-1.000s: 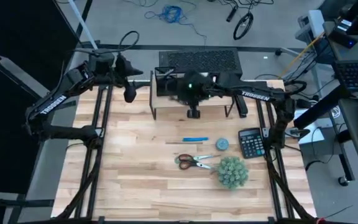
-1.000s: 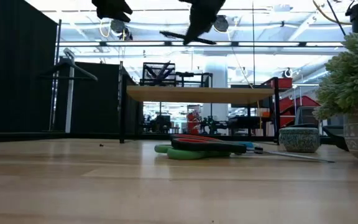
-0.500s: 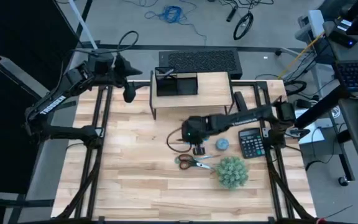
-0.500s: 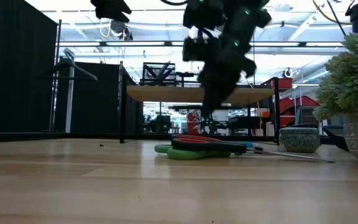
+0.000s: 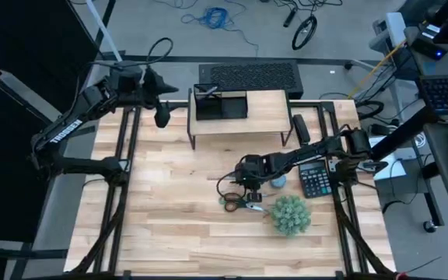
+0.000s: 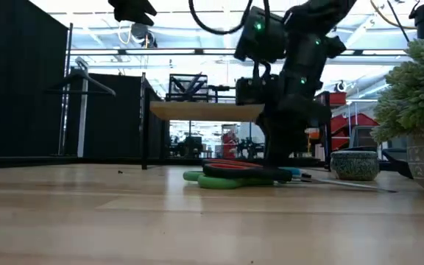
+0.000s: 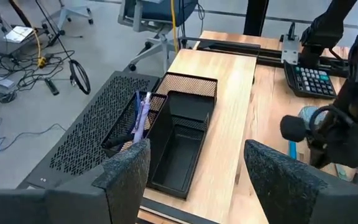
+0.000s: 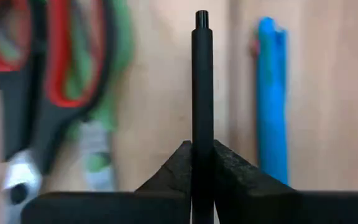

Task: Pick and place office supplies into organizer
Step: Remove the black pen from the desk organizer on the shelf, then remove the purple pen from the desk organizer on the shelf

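Note:
A dark pen (image 8: 201, 81) runs between the fingers of my right gripper (image 8: 202, 149), which is shut on it low over the table's middle (image 5: 248, 187). A blue pen (image 8: 269, 99) lies parallel beside the dark pen. On its other side lie red-handled scissors (image 8: 17, 81) over green-handled scissors (image 8: 114, 74), flat on the table (image 5: 243, 204). The black organizer (image 5: 222, 103) stands on the wooden riser (image 5: 271, 117); some pens (image 7: 140, 115) stand in its cup section. My left gripper (image 5: 162, 117) hangs open left of the riser. My right gripper pinches the dark pen's shaft (image 8: 201, 134) between its two fingers, one on each long side. The fingers come down from above. The pen reaches out ahead of them to its free end (image 8: 201, 15). Whether it still rests on the table I cannot tell.
A black calculator (image 5: 313, 177), a small round pot (image 5: 278, 180) and a fuzzy green plant (image 5: 290, 215) stand right of the scissors. Bare wood lies at the table's left and near side.
My right gripper has come from above the riser by the organizer toward the table's near edge and down to the tabletop, ending beside the blue pen and the scissors. The scissors and blue pen have kept their places.

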